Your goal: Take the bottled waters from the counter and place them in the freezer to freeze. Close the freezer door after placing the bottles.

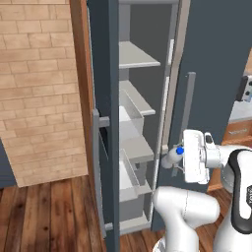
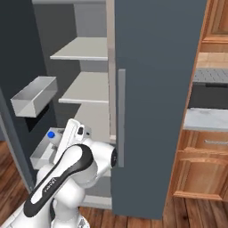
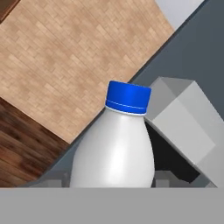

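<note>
at the open freezer [image 1: 135, 123], the gripper [image 1: 178, 156] pinches the white, blue-capped bottle [image 3: 114, 148].

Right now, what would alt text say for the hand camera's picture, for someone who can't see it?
A whitish plastic bottle with a blue cap sits close in front of the camera, held in the robot's gripper. Behind it run a tan brick wall, a patch of dark wooden floor and a pale grey bin on the dark freezer door.
</note>
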Controlling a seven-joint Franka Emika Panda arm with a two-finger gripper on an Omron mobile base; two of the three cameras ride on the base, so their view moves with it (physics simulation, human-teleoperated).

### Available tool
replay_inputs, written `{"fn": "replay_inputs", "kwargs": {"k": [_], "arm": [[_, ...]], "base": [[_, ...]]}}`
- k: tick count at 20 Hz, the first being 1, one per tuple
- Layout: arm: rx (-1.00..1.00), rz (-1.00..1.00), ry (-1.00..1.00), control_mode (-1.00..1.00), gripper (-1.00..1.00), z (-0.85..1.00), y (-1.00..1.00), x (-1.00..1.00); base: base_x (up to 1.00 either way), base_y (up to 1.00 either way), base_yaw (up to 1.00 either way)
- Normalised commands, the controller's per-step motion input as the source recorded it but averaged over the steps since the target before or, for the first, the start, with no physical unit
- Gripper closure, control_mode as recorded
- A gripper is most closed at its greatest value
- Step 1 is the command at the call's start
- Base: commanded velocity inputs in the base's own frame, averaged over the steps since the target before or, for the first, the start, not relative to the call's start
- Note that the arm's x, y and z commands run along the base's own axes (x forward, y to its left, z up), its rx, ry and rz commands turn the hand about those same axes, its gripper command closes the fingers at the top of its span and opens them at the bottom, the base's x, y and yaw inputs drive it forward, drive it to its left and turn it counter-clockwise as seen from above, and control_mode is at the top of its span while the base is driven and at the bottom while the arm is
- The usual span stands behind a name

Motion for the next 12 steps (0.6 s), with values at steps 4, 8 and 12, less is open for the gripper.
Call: {"fn": "replay_inputs", "kwargs": {"k": [4, 8, 12], "arm": [[0.00, 0.00, 0.00, 1.00, 1.00, 0.00, 0.00, 0.00], [0.00, 0.00, 0.00, 1.00, 1.00, 0.00, 0.00, 0.00], [0.00, 0.00, 0.00, 1.00, 1.00, 0.00, 0.00, 0.00]], "base": [[0.43, 0.04, -0.01], [0.24, -0.19, 0.01], [0.00, -0.65, 0.07]]}}
